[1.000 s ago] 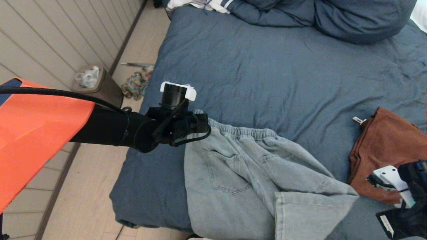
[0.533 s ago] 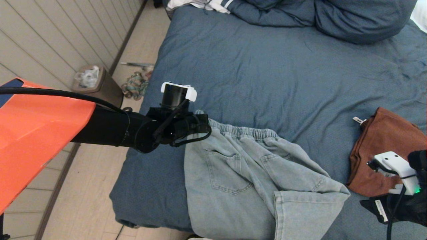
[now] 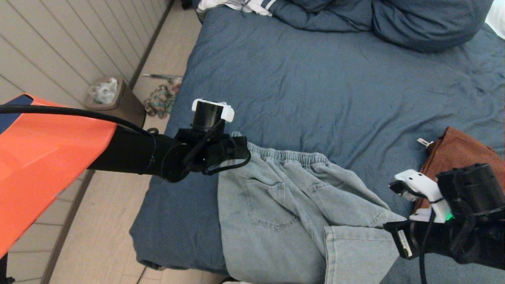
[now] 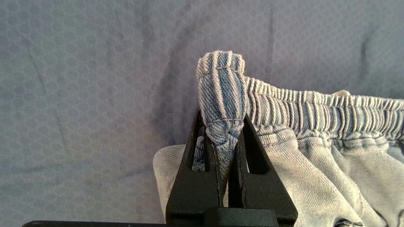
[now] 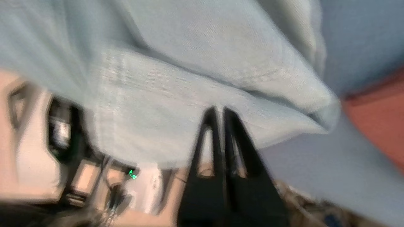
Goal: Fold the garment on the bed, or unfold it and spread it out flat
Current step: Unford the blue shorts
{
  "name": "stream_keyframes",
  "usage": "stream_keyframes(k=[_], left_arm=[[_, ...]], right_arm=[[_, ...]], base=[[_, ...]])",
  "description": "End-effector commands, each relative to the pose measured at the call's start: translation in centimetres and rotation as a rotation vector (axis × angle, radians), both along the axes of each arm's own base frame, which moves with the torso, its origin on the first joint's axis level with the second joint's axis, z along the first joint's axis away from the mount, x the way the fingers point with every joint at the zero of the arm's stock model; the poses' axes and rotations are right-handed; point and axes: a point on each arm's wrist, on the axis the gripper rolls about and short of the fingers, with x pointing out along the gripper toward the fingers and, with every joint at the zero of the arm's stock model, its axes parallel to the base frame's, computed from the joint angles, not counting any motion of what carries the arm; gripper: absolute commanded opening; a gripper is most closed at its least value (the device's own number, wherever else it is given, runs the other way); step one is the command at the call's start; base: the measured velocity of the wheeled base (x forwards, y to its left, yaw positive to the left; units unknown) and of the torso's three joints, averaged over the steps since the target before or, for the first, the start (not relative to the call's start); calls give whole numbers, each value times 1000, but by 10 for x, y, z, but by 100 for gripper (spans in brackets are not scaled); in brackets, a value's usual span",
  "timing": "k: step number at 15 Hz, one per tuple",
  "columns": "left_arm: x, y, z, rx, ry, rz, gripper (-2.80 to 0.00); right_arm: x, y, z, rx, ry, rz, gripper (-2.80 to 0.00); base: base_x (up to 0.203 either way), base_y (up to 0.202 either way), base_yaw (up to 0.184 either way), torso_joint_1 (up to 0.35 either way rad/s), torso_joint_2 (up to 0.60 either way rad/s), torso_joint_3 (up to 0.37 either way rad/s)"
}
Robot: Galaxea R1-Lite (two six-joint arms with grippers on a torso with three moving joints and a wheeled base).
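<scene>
Light-blue denim trousers, the garment [image 3: 284, 205], lie on the near part of the bed [image 3: 315, 79], one leg hanging over the near edge. My left gripper [image 3: 241, 146] is shut on the left end of the elastic waistband [image 4: 315, 107]; a bunched fold of denim sticks out between its tips [image 4: 222, 118]. My right gripper [image 3: 390, 232] is at the right edge of the folded trouser leg [image 5: 189, 94]. Its fingers stand together with their tips [image 5: 217, 108] against the denim. Whether any cloth is pinched there does not show.
A folded rust-brown cloth [image 3: 457, 150] lies on the bed just behind the right arm. Blue pillows and bedding [image 3: 414, 19] are piled at the head. Left of the bed are the floor, a small bin [image 3: 114, 100] and a heap of cords [image 3: 159, 100].
My right arm has swung in from the lower right to the edge of the trouser leg, opening and then shutting. That corner of the leg has shifted left. The left gripper has barely moved.
</scene>
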Motion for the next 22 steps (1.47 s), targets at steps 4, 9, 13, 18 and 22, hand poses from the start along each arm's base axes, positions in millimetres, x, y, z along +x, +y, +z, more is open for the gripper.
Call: stream_keyframes(k=[4,9,13,18,22], left_arm=[[0,-1,-4,4,8,2,-280],[1,-2,-6,6,12,-1,-280],[2,-3,-8,7,15,-1,-280],[5,-5,-16,19,28,0,-280],[7,-6,-18,21,30,0,-280]], right_arm=[[21,78,-12,-35,37,122,-280],[21,95,-25,-121,45,134,0],[25,100,-38,-153,81,143,0],[30,101,-55,-178,130,127,0],[32,96,-63,-195,158,104,0]], base=[[0,0,0,0,0,0],[0,0,0,0,0,0],[0,0,0,0,0,0],[0,0,0,0,0,0],[0,0,0,0,0,0]])
